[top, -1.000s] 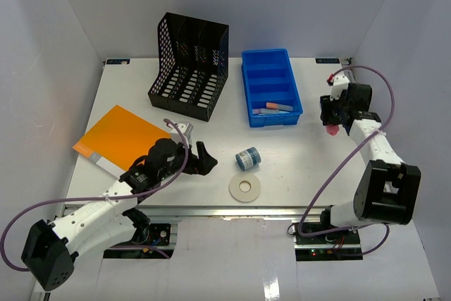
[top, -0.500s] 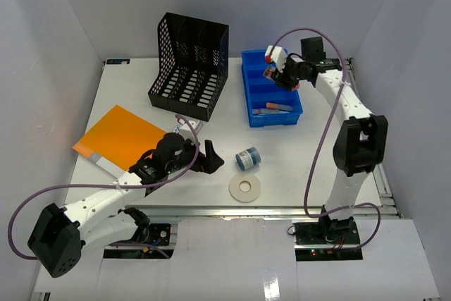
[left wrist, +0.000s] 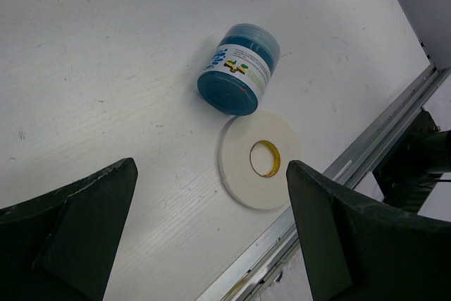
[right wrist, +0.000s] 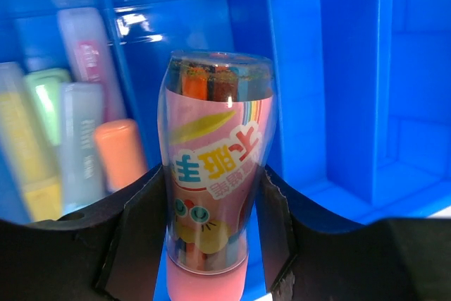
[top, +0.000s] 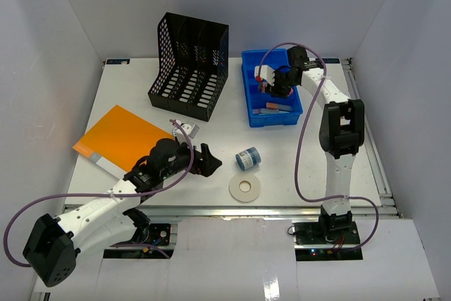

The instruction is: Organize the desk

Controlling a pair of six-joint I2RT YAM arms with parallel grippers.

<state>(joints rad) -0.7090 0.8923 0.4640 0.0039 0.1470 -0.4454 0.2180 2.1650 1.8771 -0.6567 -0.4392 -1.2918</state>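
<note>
One white worktop [top: 310,146] fills mid-view | right jaws clenched on pink tube [right wrist: 211,174] over blue tray [top: 276,120] at 1 o'clock | left jaws released, beside tape roll [left wrist: 258,161] at 6 o'clock

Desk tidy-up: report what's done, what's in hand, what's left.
Done: highlighters lie in the blue tray. In hand: the right gripper holds a pink tube over the tray. Remaining: blue jar, tape roll and orange folder lie on the desk; the left gripper is open beside the jar.
</note>
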